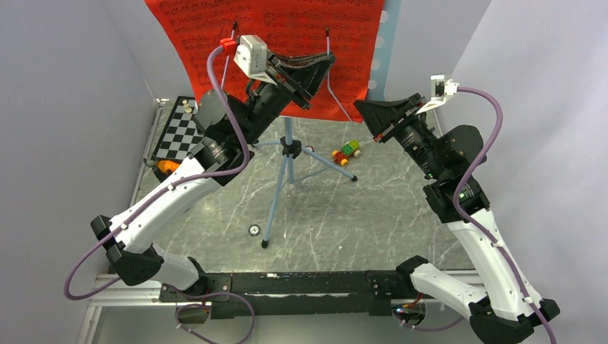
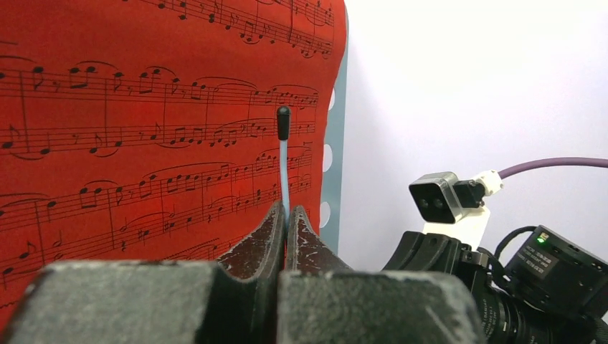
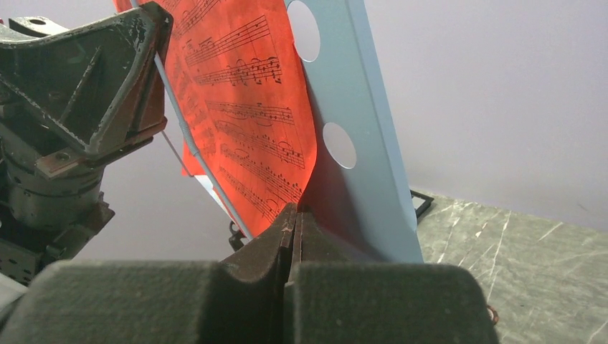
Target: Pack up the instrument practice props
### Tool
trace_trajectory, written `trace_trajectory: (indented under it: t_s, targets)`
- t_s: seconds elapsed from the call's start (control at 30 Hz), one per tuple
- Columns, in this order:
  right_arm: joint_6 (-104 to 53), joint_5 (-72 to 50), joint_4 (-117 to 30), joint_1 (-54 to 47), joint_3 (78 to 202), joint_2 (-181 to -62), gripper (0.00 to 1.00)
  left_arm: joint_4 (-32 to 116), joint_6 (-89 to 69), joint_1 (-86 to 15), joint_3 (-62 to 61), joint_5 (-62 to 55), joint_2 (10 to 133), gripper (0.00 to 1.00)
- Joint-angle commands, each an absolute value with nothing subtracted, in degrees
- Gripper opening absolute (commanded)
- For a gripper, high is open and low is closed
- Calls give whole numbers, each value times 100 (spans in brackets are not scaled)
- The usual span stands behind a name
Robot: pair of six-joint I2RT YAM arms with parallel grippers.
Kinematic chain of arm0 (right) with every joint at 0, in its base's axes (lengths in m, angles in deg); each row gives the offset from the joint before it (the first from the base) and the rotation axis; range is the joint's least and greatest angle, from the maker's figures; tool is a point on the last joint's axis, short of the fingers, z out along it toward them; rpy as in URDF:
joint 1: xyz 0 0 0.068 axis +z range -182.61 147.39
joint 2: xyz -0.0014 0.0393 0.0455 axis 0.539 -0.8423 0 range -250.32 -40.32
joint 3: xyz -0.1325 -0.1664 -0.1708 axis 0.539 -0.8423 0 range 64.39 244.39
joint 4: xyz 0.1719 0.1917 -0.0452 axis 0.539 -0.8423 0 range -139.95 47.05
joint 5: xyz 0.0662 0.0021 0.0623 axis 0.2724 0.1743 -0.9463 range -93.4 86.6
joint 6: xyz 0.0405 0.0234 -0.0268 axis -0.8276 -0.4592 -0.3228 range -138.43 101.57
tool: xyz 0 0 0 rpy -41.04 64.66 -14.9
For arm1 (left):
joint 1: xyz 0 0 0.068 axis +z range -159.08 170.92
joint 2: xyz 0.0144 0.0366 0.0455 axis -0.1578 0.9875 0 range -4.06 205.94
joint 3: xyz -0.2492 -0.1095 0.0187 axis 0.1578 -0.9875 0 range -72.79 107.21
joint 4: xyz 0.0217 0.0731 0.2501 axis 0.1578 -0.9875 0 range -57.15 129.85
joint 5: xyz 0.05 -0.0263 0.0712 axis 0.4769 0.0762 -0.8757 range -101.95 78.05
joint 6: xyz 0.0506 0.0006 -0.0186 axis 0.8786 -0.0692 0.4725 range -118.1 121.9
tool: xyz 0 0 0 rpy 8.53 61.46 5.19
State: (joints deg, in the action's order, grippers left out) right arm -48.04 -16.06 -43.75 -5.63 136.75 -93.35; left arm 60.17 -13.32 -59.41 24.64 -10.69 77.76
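The red sheet-music pages (image 1: 287, 36) (image 2: 143, 129) rest on the light-blue perforated music stand (image 1: 279, 186), whose desk edge (image 3: 358, 107) shows beside them. My left gripper (image 1: 330, 63) (image 2: 285, 215) is shut on the stand's thin page-holder wire (image 2: 284, 165), which has a black tip and lies against the pages. My right gripper (image 1: 358, 106) (image 3: 295, 215) is shut at the lower right corner of the pages (image 3: 251, 93), which seems pinched between its fingertips. The orange microphone (image 1: 167, 166) peeks out behind my left arm.
A black-and-white chessboard (image 1: 179, 132) lies at the back left. A small colourful toy car (image 1: 346, 153) sits by the stand's tripod legs. A small ring (image 1: 254, 230) lies near the front leg. White walls enclose the marble table (image 1: 373, 215).
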Motion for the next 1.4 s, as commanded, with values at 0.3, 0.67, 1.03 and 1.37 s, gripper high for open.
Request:
trace_trajectory:
  t_s: [0.3,0.67,1.03,1.37]
  targets:
    - [-3984,-1288,-4882,-557,14081,-8828,0,6100,-1367,-5834,2328,-1132,7459,0]
    - [-3502,-1817,-4703,-559,14114,-8133,0,6238,-1287,-5815,2057,-1177,7338,0]
    - [-3182,-2386,-4735,-556,14582,-7704,0,6382,-1265,-5816,1895,-1343,7268,0]
    - [-3077,-2732,-4941,-560,14774,-7438,0,6494,-1249,-5819,1873,-1485,7356,0]
